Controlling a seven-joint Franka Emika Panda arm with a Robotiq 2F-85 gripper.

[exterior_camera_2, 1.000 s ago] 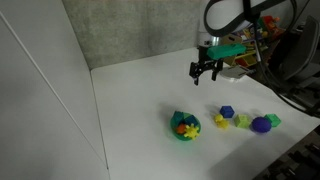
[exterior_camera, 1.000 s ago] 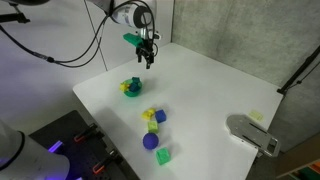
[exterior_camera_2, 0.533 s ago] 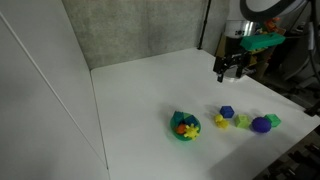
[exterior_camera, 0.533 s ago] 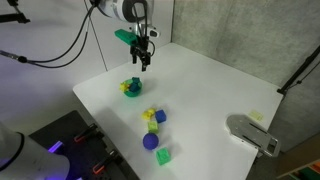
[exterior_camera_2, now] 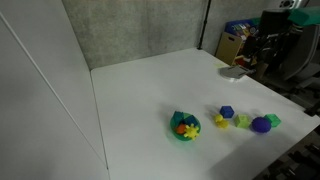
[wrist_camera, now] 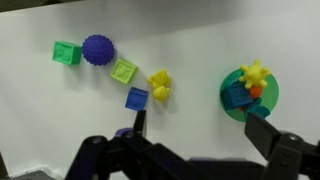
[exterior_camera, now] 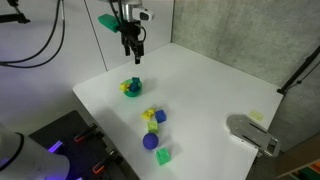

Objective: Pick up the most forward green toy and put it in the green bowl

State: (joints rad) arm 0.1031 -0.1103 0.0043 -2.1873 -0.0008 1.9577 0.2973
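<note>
The green bowl sits on the white table, seen in both exterior views. A dark teal block lies inside it, beside a yellow toy and a small orange piece. My gripper is open and empty, its fingers spread wide. It hangs high above the table, up and to the side of the bowl.
A row of toys lies on the table: a light-green cube, a purple ball, a yellow-green piece, a blue cube and a yellow toy. A grey device sits near one table corner.
My gripper has risen and drifted away from the table, still open. The bowl and the toys have not moved.
</note>
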